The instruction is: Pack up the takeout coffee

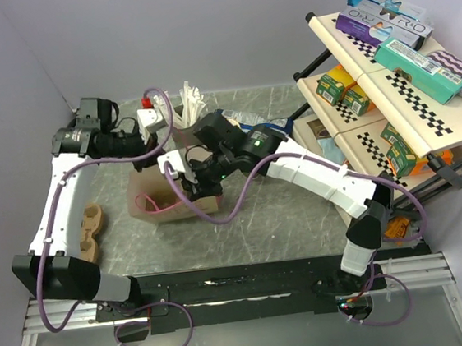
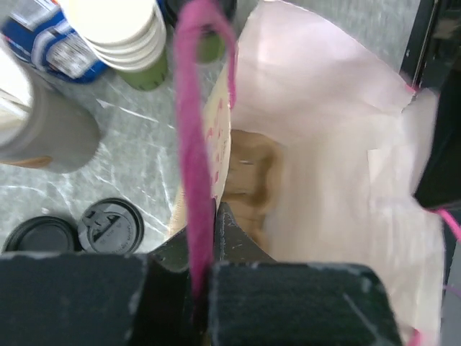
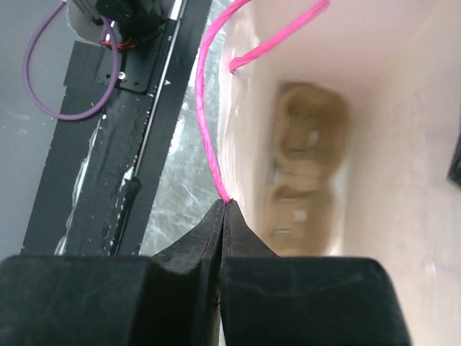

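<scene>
Left wrist only: takeout coffee (image 2: pixel 213 47) stands on the bench outside the bag (image 2: pixel 324 108), past its rim, beside the cup stack (image 2: pixel 119 32), half hidden by the pink handle (image 2: pixel 189 108). Black lids (image 2: pixel 110 225) lie nearby. Left claw (image 2: pixel 209 227) pinches that handle. Right wrist only: right claw (image 3: pixel 224 209) pinches the bag's other pink handle, cup carrier (image 3: pixel 306 173) inside. Top view: grey marbled bench (image 1: pixel 284 209), pale walls, rack (image 1: pixel 400 48) of boxes at right.
</scene>
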Robot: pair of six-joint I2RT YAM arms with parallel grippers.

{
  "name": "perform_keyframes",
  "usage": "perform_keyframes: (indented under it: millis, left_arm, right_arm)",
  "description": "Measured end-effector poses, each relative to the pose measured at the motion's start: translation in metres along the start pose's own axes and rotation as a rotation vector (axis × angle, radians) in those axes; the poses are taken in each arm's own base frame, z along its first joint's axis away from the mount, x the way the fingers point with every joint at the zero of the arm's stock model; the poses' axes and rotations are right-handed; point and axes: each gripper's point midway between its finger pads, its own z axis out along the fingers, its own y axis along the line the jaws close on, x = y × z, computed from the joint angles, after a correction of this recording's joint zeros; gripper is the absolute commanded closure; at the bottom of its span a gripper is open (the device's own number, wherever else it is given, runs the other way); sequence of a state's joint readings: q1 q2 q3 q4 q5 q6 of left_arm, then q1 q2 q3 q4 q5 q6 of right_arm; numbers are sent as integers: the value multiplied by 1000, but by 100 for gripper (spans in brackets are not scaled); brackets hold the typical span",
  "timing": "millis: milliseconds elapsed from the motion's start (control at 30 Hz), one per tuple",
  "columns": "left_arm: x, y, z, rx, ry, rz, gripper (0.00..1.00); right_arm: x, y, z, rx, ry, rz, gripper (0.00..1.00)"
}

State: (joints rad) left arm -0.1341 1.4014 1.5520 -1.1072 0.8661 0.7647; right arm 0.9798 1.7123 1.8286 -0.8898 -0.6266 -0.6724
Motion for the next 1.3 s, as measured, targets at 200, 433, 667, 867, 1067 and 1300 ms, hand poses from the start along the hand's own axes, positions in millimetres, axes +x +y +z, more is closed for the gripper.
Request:
perform_keyframes:
  millis: [200,433,667,867,1067,1300]
  left_arm:
    - [-43,-3,-32,-62,-31,49,99]
    - [-106,-23,-85,-200,-142,147,99]
    - [-161,-57,-131,-294,-317,197,99]
    - [-191,-64,-153,-338,-395,248,99]
    - [-196,-60,-152,-337,-417,224,99]
    - [-197,-57,-149,-333,-421,214,99]
  right_arm:
    - [-20,-12,-30,72,-52,18,100]
    - [-108,-13,-94,202,-265,-91,100]
    - [-160,7,-157,304,-420,-198,100]
    - [-183,8,-176,351,-483,-240,100]
    - [-185,9,-175,356,-484,-242,100]
    - [-186,9,-174,360,-484,-242,100]
